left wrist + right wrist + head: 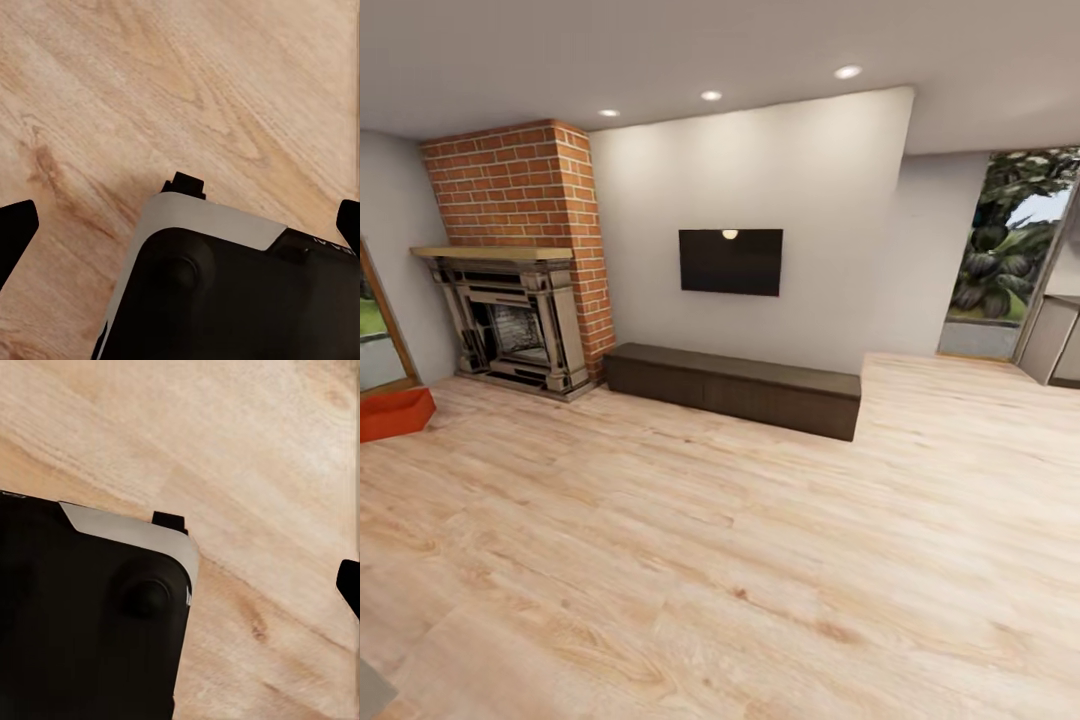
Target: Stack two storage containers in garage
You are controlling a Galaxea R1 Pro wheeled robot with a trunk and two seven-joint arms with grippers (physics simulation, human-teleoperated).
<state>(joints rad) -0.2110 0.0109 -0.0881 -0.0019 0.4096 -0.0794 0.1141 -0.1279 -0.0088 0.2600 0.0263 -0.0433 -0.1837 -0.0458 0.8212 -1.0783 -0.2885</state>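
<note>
The living room's wood-plank floor (760,560) spreads wide, one red-orange storage container (395,412) sits at nine o'clock near the brick fireplace (520,260), not yet fetched, and both claws hang spread apart, empty, so everything remains undone.

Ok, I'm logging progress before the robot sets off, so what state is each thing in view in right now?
Red-orange open-top storage container: on the light wood-plank floor at the head view's left edge, partly cut off, not held.
Black wall TV: screen dark.
Red brick fireplace: unlit.
Long dark low cabinet: closed.
Left gripper: open, empty.
Right gripper: one fingertip visible, state unclear.
</note>
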